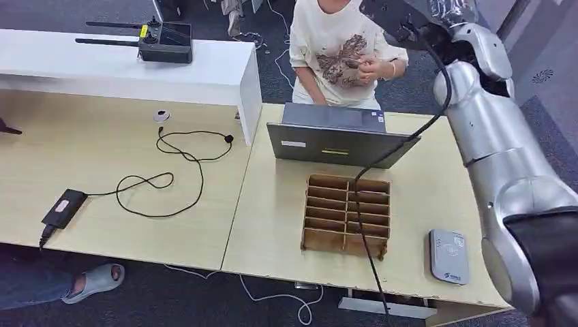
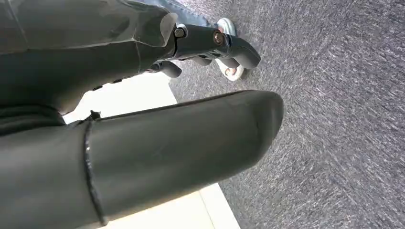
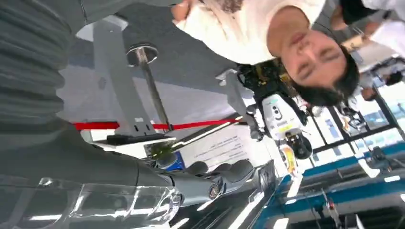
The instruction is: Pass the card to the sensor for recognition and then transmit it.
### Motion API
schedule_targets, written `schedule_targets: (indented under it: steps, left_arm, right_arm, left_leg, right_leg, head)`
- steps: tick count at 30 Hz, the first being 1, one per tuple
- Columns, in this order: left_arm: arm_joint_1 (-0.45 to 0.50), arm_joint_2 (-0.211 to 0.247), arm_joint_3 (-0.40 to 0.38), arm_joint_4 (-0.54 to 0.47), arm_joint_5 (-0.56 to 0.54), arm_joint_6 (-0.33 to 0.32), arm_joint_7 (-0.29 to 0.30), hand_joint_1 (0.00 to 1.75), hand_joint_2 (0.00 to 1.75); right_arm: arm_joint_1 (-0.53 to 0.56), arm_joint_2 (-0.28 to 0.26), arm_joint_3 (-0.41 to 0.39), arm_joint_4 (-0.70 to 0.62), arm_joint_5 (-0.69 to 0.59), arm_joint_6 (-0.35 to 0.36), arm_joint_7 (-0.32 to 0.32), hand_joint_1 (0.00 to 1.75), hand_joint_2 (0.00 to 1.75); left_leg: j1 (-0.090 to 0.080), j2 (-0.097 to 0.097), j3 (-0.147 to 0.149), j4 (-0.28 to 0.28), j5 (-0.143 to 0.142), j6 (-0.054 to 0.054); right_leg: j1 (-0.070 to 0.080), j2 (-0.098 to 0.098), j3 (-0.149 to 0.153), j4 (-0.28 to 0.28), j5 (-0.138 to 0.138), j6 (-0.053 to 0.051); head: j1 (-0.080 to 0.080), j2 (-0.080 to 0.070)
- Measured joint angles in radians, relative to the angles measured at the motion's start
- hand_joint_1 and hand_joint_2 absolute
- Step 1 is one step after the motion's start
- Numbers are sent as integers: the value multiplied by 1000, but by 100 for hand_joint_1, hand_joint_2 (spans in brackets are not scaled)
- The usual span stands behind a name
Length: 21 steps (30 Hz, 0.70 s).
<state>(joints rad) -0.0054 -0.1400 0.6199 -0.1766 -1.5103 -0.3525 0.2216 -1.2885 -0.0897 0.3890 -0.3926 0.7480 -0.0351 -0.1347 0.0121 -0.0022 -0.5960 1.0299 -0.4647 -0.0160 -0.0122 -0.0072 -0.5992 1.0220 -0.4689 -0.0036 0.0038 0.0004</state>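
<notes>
On the pale wooden table point(image 1: 102, 177) in the head view: a grey card reader point(image 1: 448, 255) lying flat near the front right corner. Just beside it, towards the middle, a brown wooden divider box point(image 1: 347, 214) with two columns of slots. Behind the box, a grey laptop point(image 1: 337, 139), its lid tilted back towards the robot. On the left half, a looping black cable point(image 1: 170, 170) ending in a black power adapter point(image 1: 63, 208). Further back, a white raised shelf point(image 1: 123, 68) carrying a black device with antennas point(image 1: 163, 41). Beyond the laptop, a person point(image 1: 341, 48) in a cream printed shirt, one hand at the chest, the other arm lowered. Along the right side, the silver right arm point(image 1: 491, 150), raised towards the person, with a black lead trailing down across the box. Cannot tell here where the card is.

From the left wrist view: the left hand point(image 2: 191, 143) hanging over grey carpet point(image 2: 334, 119) beside the table's edge, thick thumb apart from the bent dark fingers point(image 2: 229, 47), nothing between them. A sandalled foot point(image 2: 229, 71) just past the fingertips.

From the right wrist view: the right hand point(image 3: 181, 183) held up in front of the person, fingers point(image 3: 224, 174) lying close together. Just beside them, a dark flat shiny surface point(image 3: 265, 179). Cannot tell whether that is the card, nor whether the fingers pinch it. Behind, a red barrier tape point(image 3: 191, 125) and a white robot point(image 3: 282, 119).
</notes>
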Motion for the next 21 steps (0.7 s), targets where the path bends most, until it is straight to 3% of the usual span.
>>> schedule_targets:
  steps: [4,7,11,16,21]
  left_arm:
    - [0,-2,0,0,5,8,1,0,0]
    - [0,-4,3,0,11,11,5,0,0]
    - [0,-6,8,0,13,19,16,0,0]
    - [1,-6,11,0,25,25,26,0,0]
    - [2,-13,34,0,43,42,43,0,0]
  right_arm:
    - [29,-23,-71,-33,-125,-18,-109,0,175]
    - [100,-55,-122,-103,-243,17,-179,0,175]
    - [232,-112,-163,-230,-444,79,-194,0,175]
    - [435,-211,-193,-423,-706,140,-153,0,175]
    - [743,-272,-232,-701,-824,106,-169,0,175]
  left_leg:
    - [0,0,0,0,0,0]
    - [0,0,0,0,0,0]
    - [0,-2,1,0,0,0]
    - [0,-4,-1,0,-1,1]
    - [0,-6,-2,0,-2,1]
  right_leg:
    - [0,0,0,0,0,0]
    - [0,0,1,-1,0,0]
    - [0,-1,0,-1,0,0]
    - [0,-3,1,-2,0,0]
    - [1,-5,1,-2,-2,1]
  head:
    - [0,0]
    - [0,0]
    - [0,0]
    - [0,0]
    - [0,0]
